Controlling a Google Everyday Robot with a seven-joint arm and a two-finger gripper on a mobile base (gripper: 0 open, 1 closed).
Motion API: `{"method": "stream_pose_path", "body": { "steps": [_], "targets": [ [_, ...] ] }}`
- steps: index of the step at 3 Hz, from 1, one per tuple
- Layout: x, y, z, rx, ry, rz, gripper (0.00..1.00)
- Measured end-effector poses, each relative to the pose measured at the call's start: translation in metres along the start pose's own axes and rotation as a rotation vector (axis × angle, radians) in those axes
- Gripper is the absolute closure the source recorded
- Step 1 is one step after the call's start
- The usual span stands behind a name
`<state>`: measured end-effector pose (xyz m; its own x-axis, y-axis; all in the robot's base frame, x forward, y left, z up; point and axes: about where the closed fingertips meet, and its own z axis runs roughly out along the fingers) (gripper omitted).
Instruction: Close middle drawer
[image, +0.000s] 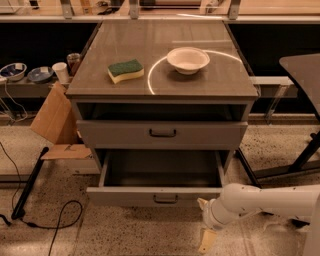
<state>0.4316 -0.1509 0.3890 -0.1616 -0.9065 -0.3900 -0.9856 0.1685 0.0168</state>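
Your pincer (205, 223) sits low at the right of the view, just off the right front corner of the middle drawer (125, 196), at the end of the white arm (270, 200) that reaches in from the right edge. You cannot tell from this angle whether it is wide or narrow, and you can see nothing held in it. It is close beside the drawer's front panel, but whether it touches the panel you cannot tell. The middle drawer is pulled well out of the grey cabinet (80, 102), its low strip of a front facing you with the small dark handle (165, 199) at the centre, and its long shallow tray looks bare. Above it you see the drawer with the taller front (210, 134) pushed in, with a dark open slot between that drawer and the cabinet's top. On the top you have a green and yellow sponge (125, 70) towards the left and a white bowl (187, 59) towards the right, well apart from each other. To the left of the cabinet a piece of cardboard (55, 117) leans beside it, a black cable (60, 220) loops on the speckled floor (150, 235), and a white cup (61, 72) stands on a low shelf behind.
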Motion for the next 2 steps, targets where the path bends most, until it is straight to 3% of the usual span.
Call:
{"method": "stream_pose_path", "body": {
  "steps": [1, 2],
  "targets": [
    [0.0003, -0.0002, 0.0001, 0.000, -0.002, 0.003, 0.00],
    [0.0004, -0.0002, 0.0000, 0.001, -0.004, 0.003, 0.18]
  ]
}}
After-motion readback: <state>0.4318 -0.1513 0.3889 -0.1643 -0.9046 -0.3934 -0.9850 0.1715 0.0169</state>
